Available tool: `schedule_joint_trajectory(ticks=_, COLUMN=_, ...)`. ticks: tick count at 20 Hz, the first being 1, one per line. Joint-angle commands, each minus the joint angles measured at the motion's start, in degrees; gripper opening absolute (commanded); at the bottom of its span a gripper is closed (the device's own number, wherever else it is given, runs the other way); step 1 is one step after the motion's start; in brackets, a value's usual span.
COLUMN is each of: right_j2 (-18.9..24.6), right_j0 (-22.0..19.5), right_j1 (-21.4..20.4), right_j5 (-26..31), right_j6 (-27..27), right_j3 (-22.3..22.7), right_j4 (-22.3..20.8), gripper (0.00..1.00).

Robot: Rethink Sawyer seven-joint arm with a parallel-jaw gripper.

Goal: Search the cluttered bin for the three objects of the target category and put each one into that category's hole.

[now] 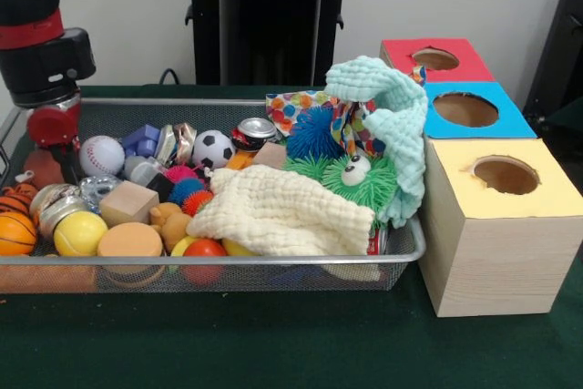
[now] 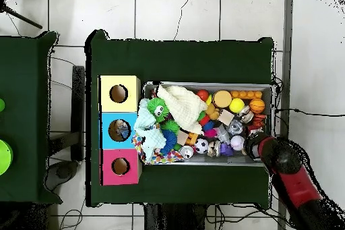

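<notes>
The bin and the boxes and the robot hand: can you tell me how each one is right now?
Wire bin: full of toys and cloths.
Cream cloth: crumpled over toys.
Mint cloth: draped over the bin's edge.
Soda can: lying tilted, crushed.
Yellow box: hole open.
Blue box: hole open.
Red box: hole open.
Gripper: down in the bin's corner, fingers hidden.

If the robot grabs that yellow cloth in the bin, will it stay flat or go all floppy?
Probably floppy: the pale yellow cloth already lies in soft folds, draped over the toys. It looks light, so it should lift easily. It may drag a ball along, since the red ball sits at its edge.
</notes>
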Motion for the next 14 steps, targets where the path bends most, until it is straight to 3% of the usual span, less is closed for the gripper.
schedule_joint_trajectory(ticks=1, right_j2=6.96, right_j0=2.24, right_j1=1.04, right_j5=-4.42, right_j6=13.72, right_j3=6.63, right_j4=3.78, gripper=1.00)
schedule_joint_trajectory(ticks=8, right_j2=8.45, right_j0=3.70, right_j1=-1.22, right_j5=-6.37, right_j6=16.12, right_j3=10.07, right_j4=7.00, gripper=1.00)
schedule_joint_trajectory(ticks=14, right_j2=8.96, right_j0=6.86, right_j1=-5.54, right_j5=-11.53, right_j6=22.30, right_j3=15.82, right_j4=12.02, gripper=1.00)
